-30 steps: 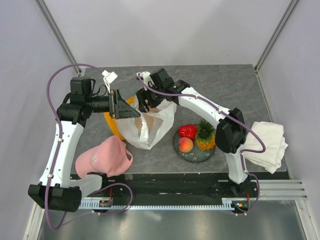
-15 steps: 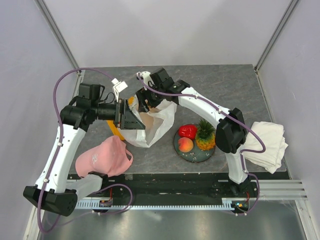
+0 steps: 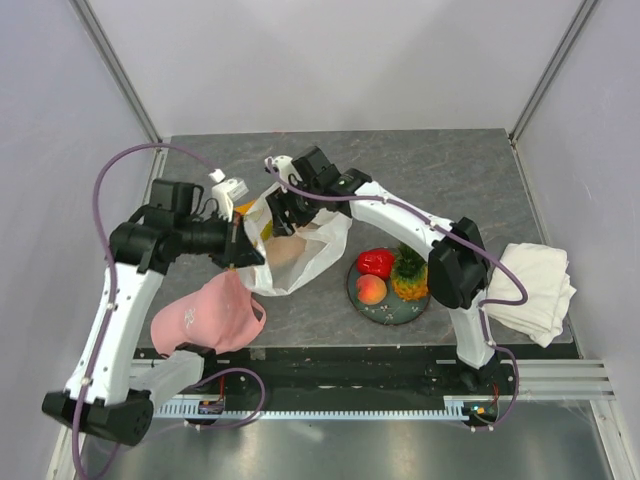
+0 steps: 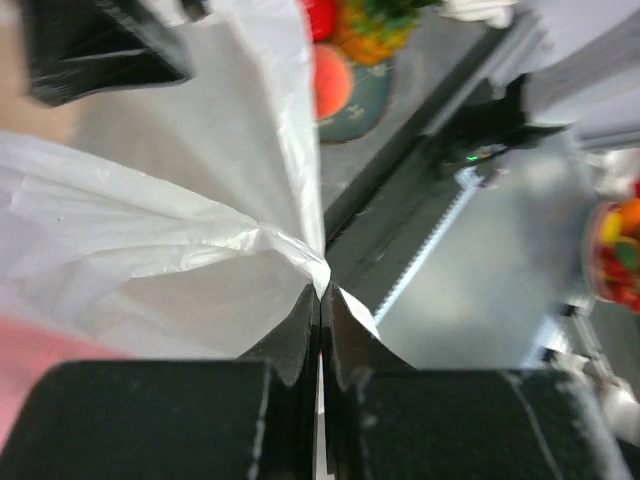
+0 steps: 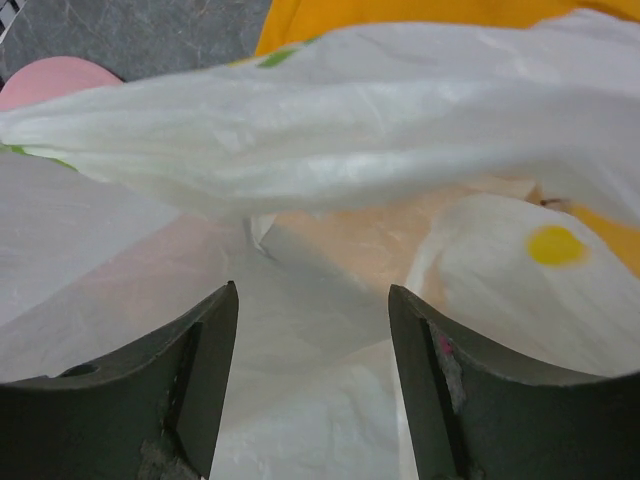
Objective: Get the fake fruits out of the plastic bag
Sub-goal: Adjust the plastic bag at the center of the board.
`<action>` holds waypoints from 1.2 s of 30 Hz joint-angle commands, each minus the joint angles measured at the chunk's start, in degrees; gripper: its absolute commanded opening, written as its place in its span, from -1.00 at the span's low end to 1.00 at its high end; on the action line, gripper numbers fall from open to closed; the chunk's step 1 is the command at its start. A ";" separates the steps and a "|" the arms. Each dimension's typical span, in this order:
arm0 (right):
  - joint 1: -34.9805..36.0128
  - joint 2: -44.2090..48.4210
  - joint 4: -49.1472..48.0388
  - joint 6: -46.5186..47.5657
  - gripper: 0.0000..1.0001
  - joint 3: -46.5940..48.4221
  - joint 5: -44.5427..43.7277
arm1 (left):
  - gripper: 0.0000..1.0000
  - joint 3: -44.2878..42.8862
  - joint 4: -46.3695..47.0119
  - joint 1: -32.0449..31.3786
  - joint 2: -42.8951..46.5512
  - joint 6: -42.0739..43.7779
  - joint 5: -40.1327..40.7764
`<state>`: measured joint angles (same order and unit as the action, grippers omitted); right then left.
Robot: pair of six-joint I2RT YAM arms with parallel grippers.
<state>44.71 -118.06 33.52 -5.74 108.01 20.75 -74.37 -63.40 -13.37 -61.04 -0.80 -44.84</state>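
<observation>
The plastic bag (image 3: 305, 250) lies crinkled at mid-table with its mouth toward the arms' left. My left gripper (image 3: 250, 258) is shut on the bag's near rim, and the film (image 4: 150, 230) fans out from the pinched jaws (image 4: 322, 295). My right gripper (image 3: 285, 215) reaches into the bag's mouth, open (image 5: 312, 290), with only white film (image 5: 350, 160) between the fingers. A faint orange shape (image 5: 380, 245) shows through the plastic ahead; I cannot tell what it is. A red pepper (image 3: 376, 262), a peach (image 3: 371, 289) and a pineapple (image 3: 410, 272) rest on a dark plate (image 3: 390, 312).
A pink cap (image 3: 205, 315) lies near the front left beside the left arm. A folded white towel (image 3: 535, 290) sits at the right edge. An orange cloth (image 5: 400, 10) lies under the bag's far side.
My left gripper went from open to shut on the bag's rim and drew back toward the near left. The right gripper shifted slightly toward the near side, over the bag's mouth.
</observation>
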 commanded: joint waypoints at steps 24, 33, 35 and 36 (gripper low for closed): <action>5.74 -14.12 -3.55 -10.60 0.54 11.35 -11.88 | -0.97 14.16 -15.36 2.82 27.72 35.70 40.44; 5.92 -18.61 -5.74 -8.95 0.54 16.44 -11.96 | -0.93 12.67 1.25 2.82 23.78 32.00 41.76; 6.09 -19.40 -5.75 -7.71 0.56 17.15 -14.16 | -0.95 12.84 1.61 2.82 22.72 31.04 40.36; 6.09 -19.57 -5.66 -7.62 0.56 17.67 -14.94 | -0.95 12.84 2.39 2.82 22.11 30.51 40.01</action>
<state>50.68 -136.88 29.67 -14.66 121.38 9.13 -60.90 -67.46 -10.72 -36.12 31.57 -4.45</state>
